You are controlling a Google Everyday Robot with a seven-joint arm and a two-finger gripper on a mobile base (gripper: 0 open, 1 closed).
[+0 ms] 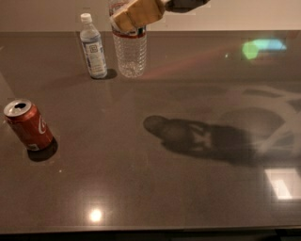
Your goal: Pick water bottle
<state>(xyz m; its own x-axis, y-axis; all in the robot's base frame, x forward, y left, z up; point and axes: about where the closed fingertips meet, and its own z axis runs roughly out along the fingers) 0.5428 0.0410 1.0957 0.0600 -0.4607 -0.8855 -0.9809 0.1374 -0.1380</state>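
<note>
The water bottle point(130, 51) is a clear ribbed plastic bottle with a dark red band near its top. It hangs in the air above the dark table point(155, 155), at the top of the camera view; its cap is out of view. My gripper point(136, 14) is shut on the water bottle's upper part, its tan fingers point(141, 12) wrapped round it. Most of the arm is out of view above. The bottle's shadow lies on the table further right and nearer.
A slimmer bottle point(92, 47) with a pale blue-white label stands at the back left, just left of the held bottle. An open red soda can point(28, 124) stands at the left. The table's front edge runs along the bottom.
</note>
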